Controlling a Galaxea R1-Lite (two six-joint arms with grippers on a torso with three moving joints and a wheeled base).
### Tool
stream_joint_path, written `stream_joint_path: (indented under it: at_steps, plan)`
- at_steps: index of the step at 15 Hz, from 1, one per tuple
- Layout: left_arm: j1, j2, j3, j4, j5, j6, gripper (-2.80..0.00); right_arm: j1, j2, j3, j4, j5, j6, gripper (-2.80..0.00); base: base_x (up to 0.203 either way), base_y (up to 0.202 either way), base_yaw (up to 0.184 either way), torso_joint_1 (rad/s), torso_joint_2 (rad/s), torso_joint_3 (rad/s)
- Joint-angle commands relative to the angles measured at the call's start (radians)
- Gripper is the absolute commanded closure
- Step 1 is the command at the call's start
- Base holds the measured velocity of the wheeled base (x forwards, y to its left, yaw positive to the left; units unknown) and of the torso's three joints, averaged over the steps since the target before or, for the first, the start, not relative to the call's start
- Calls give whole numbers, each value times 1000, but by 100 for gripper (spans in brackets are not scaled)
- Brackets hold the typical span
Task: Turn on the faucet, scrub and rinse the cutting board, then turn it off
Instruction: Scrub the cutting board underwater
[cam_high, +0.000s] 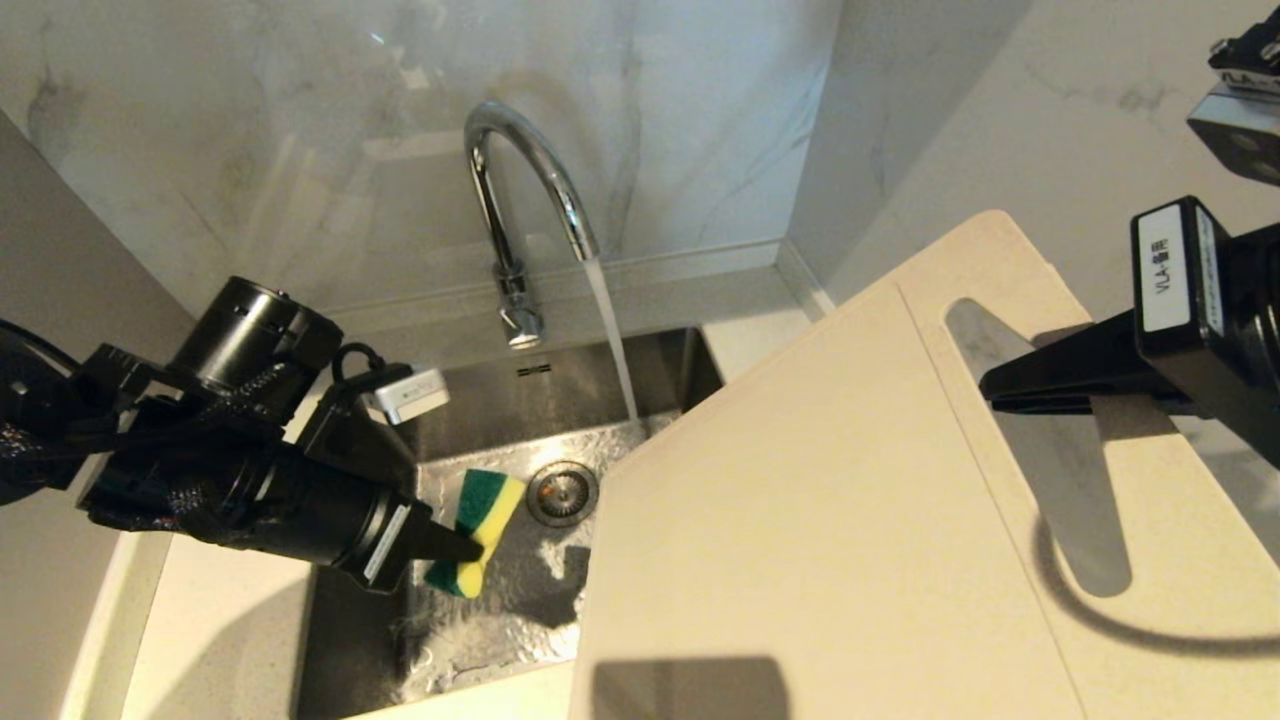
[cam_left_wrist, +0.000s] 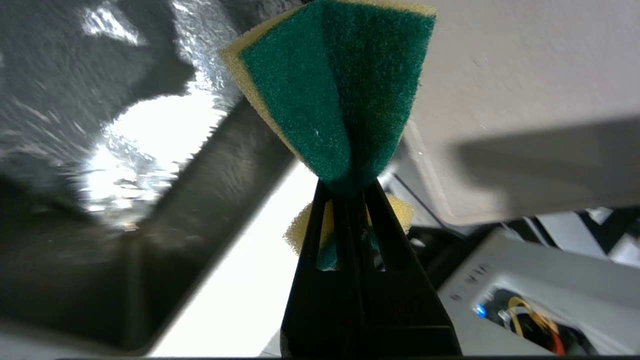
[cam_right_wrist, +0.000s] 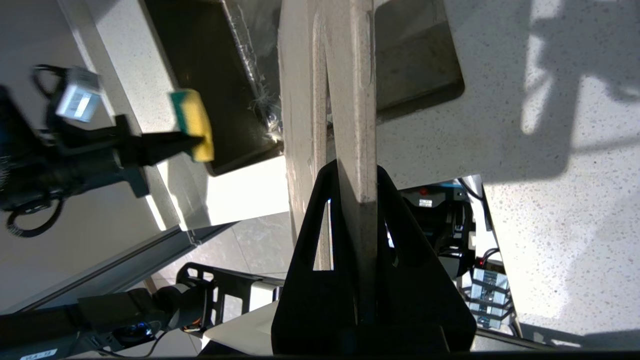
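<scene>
The chrome faucet (cam_high: 520, 180) arches over the steel sink (cam_high: 480, 620), and a stream of water (cam_high: 612, 340) runs from its spout into the basin. My right gripper (cam_high: 995, 388) is shut on the cutting board (cam_high: 800, 520) at its slot handle, holding the big cream board tilted over the sink's right side; its edge (cam_right_wrist: 350, 100) runs between the jaws. My left gripper (cam_high: 470, 547) is shut on a green-and-yellow sponge (cam_high: 480, 530), held above the basin left of the board. The sponge (cam_left_wrist: 335, 100) bulges out past the pinching fingertips.
The drain strainer (cam_high: 562, 492) lies in the wet basin floor beside the sponge. White speckled countertop (cam_high: 220, 640) surrounds the sink, with marble walls (cam_high: 300, 120) behind and to the right. The robot's base (cam_right_wrist: 480, 280) shows below the counter edge.
</scene>
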Motion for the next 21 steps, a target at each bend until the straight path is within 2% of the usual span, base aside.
stream_joint_path:
  at_steps: [1, 3, 5, 11, 14, 17, 21]
  plan:
    - [0, -40, -29, 1, 105, -2, 0, 0, 2, 0, 5, 0, -1, 0, 0, 0, 0, 0, 0, 0]
    - [-1, -43, -42, -4, 190, -3, 0, 0, 7, 0, 5, 0, 0, 0, 0, 0, 0, 0, 0, 0]
    - [-2, -52, -64, -4, 223, 0, 0, 0, 9, 0, 4, 0, 0, 0, 0, 0, 0, 0, 0, 0]
    - [-15, -44, -134, -1, 375, -3, 0, 1, 17, 0, 3, 2, 2, 0, 0, 0, 0, 0, 0, 0]
    - [-15, -42, -158, 1, 386, -32, 0, 0, 35, -6, -3, 1, 4, 0, 0, 0, 0, 0, 0, 0]
    - [-16, -50, -169, -2, 451, -58, 0, 0, 67, -5, -37, 0, 5, 0, 0, 0, 0, 0, 0, 0]
    - [-22, -76, -178, 4, 461, -63, 0, 0, 155, -67, -100, -33, 18, 0, 0, 0, 0, 0, 0, 0]
